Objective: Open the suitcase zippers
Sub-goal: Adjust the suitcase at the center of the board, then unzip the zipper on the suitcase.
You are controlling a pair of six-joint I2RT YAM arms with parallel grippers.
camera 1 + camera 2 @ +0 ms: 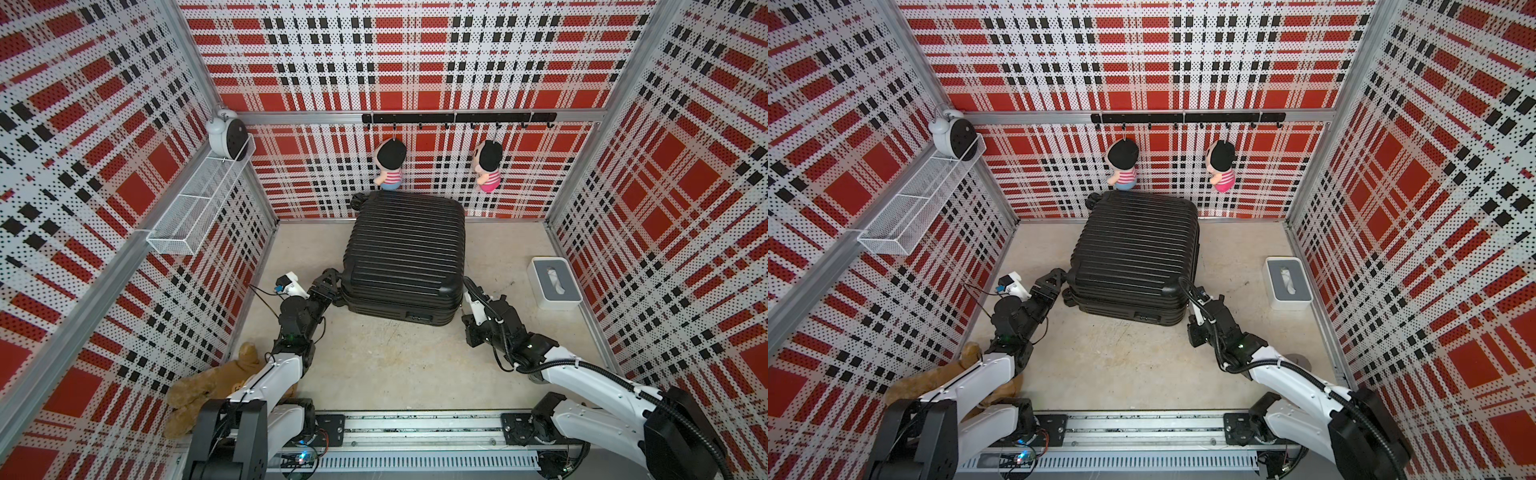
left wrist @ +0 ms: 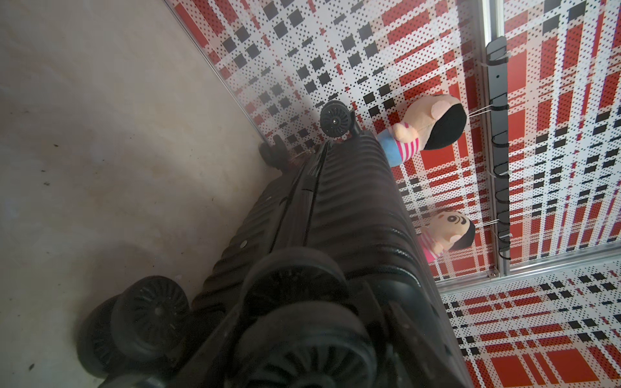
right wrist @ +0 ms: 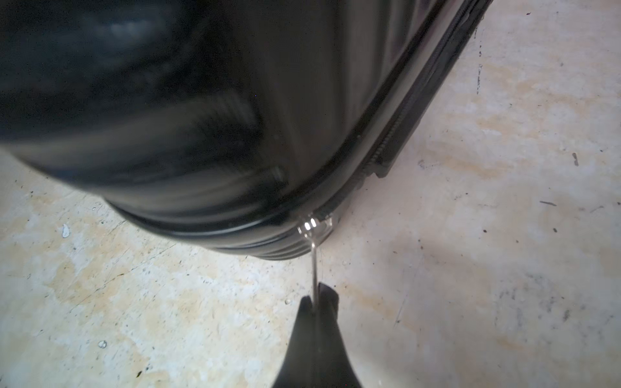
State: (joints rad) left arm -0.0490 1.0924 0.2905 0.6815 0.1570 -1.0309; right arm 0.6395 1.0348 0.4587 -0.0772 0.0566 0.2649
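While the large black ribbed hard-shell suitcase [image 1: 405, 249] is laid flat on the pale beige table [image 1: 395, 365], its far end by the back wall, the left claw [image 1: 332, 286] is seen at its near left corner, beside the small black spinner wheels [image 2: 151, 302]; that claw is clamped on the suitcase. At the suitcase's near right corner, a thin silver zipper pull [image 3: 314, 265] is pinched in the closed right claw [image 3: 317, 297], the black zipper track [image 3: 401, 131] running on along the seam. A white-and-grey tissue box [image 1: 555, 282] is set well right of the suitcase.
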